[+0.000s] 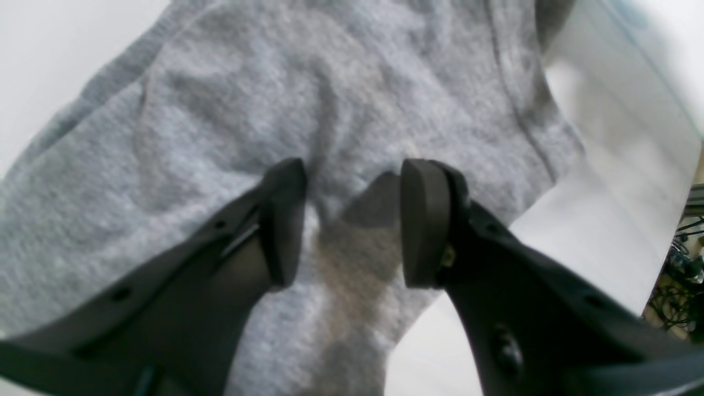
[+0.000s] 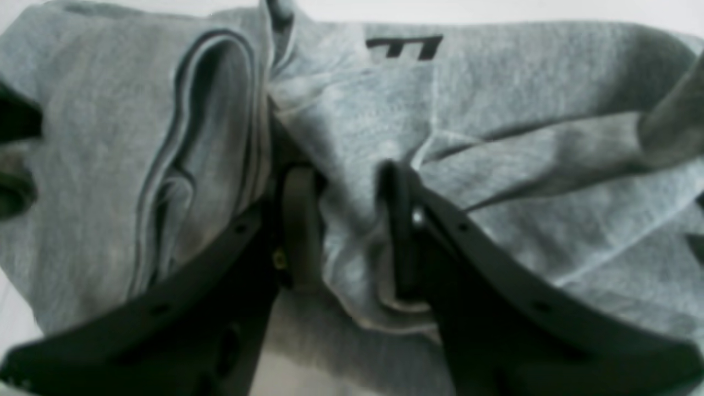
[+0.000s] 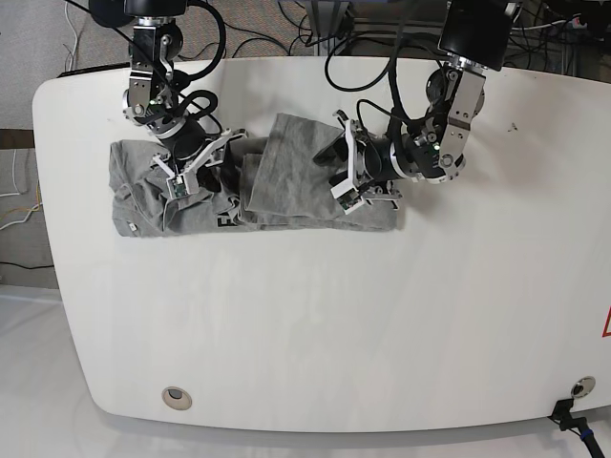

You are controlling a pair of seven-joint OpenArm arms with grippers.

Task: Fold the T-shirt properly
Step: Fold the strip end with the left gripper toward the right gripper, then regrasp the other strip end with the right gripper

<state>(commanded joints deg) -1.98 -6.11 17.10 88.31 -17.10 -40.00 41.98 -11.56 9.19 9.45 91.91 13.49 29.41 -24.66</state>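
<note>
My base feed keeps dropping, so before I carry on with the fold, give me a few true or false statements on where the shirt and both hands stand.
1. The heather-grey cotton T-shirt lies bunched on the white table. True.
2. The left hand is clamped shut on cloth. False: its jaws stand apart above the grey fabric, with nothing between them.
3. The right hand has a fold of the shirt between its fingers. True.
4. Black lettering shows on the shirt. True, in the right wrist view.
5. The shirt hangs over the table edge. False: it lies wholly on the tabletop.
</note>
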